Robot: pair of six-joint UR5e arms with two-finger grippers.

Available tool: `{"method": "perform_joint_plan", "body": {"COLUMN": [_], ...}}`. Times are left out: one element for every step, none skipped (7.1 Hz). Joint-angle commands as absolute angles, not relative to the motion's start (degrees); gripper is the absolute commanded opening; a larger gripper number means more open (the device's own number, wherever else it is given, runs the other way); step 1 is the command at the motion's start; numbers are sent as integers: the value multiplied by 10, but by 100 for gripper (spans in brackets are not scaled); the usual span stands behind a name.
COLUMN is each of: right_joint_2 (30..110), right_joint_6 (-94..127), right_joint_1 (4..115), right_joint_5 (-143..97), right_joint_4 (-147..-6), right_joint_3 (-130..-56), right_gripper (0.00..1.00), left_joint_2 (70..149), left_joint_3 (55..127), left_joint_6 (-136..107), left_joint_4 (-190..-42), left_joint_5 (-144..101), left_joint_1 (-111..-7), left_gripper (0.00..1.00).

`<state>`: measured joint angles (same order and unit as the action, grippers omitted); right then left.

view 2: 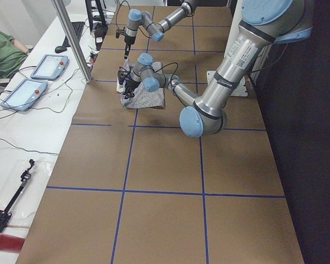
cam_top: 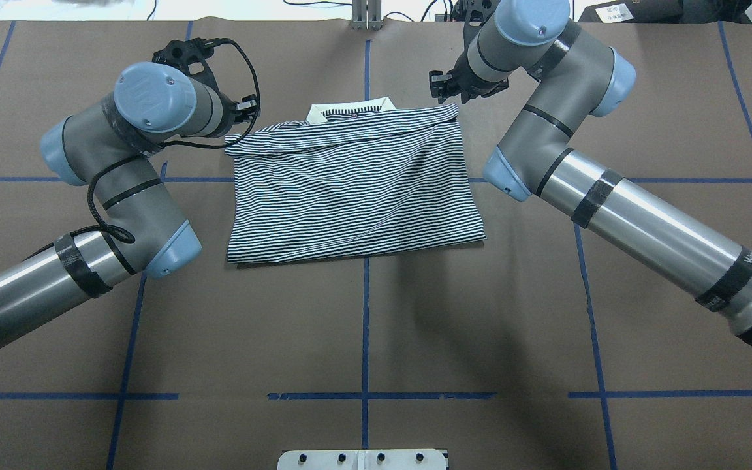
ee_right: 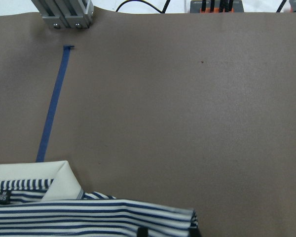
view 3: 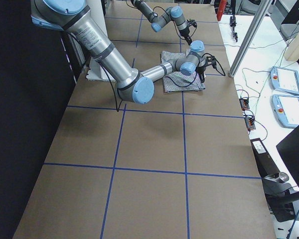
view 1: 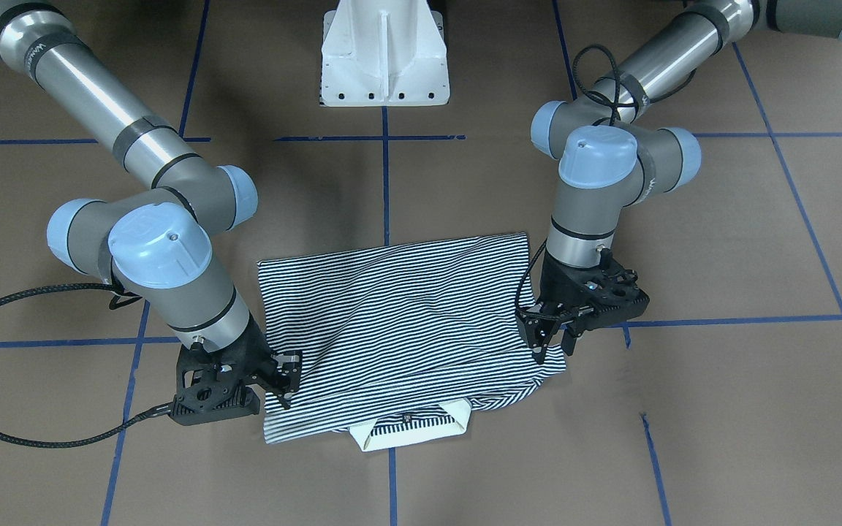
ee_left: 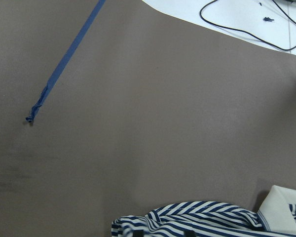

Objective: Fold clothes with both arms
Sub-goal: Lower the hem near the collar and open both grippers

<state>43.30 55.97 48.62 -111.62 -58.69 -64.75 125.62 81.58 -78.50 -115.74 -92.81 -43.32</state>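
Here the striped polo shirt [view 1: 406,314] lies folded on the brown worktop [view 1: 721,409], while the left fingers [view 1: 538,349] and right fingers [view 1: 286,365], both parted and clamping nothing, sit at its two collar-end corners.

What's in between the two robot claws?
The striped shirt lies between the left gripper and right gripper, cream collar peeking out; the front-facing view shows it.

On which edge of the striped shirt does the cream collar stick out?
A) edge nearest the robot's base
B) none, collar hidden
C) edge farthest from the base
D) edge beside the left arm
C: the collar pokes out of the shirt edge opposite the white pedestal.
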Motion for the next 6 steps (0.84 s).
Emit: {"method": "perform_joint_plan", "body": {"right_joint_2": [485,537,578,603,623,634], "right_joint_6": [578,611,660,731,754,754], "right_joint_1": [483,463,444,427,401,385], "right_joint_5": [-1148,-1154,-1154,-1151,-1136,-1117], "right_joint_4": [-585,-590,-592,-598,-599,-599], "right_joint_3": [-709,-774,-825,-857,-872,-871], "right_gripper": [100,100,100,100,100,100], "left_joint_2": [1251,1248,1247,1237,1224,1220], "left_joint_3": [817,822,838,864,891,908], "left_joint_6": [-752,-752,-756,-759,-762,-762], "left_joint_4": [-1151,-1150,-1150,-1149,-1149,-1148], "left_joint_5": [-930,-930,-930,-931,-931,-931], "left_joint_1": [-440,-441,-442,-441,-439,-439], "left_gripper": [100,100,100,100,100,100]}}
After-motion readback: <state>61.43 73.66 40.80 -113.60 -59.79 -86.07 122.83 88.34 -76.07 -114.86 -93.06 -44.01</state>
